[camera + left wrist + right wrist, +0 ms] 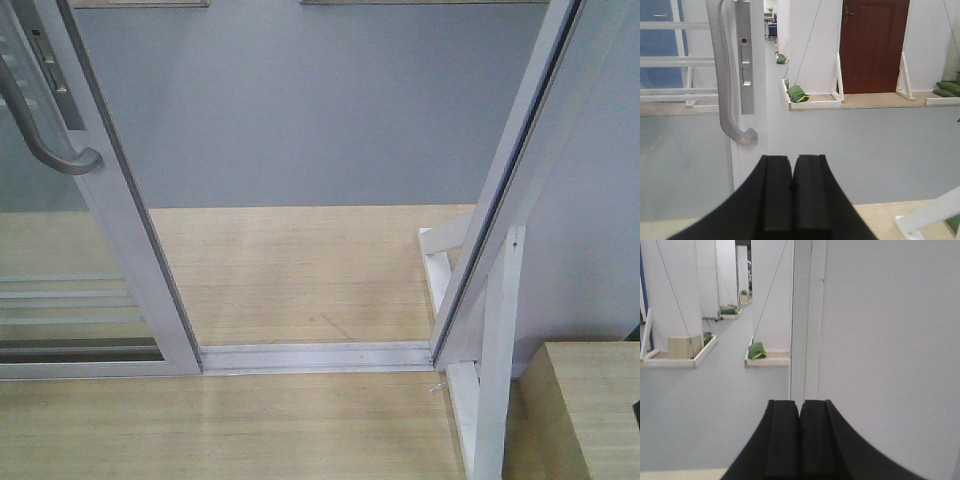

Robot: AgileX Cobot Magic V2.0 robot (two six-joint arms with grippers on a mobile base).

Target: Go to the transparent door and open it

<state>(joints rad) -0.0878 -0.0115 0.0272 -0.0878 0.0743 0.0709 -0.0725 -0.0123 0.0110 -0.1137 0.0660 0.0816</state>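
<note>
The transparent door (110, 190) stands at the left of the front view, slid aside, with a wide gap to the white frame post (505, 190) on the right. Its curved silver handle (40, 125) hangs on the stile. In the left wrist view the transparent door's stile (757, 75) and handle (722, 80) are just ahead and left of my left gripper (792, 160), which is shut with nothing in it and does not touch them. My right gripper (799, 404) is shut and empty, facing the white frame post (807, 315) and wall panel (890, 340).
A floor track (315, 357) crosses the threshold. A white brace (495, 350) and a wooden box (590, 410) stand at the right. Beyond lie grey floor (300, 110), white partitions, a brown door (872, 45) and green bags (797, 93).
</note>
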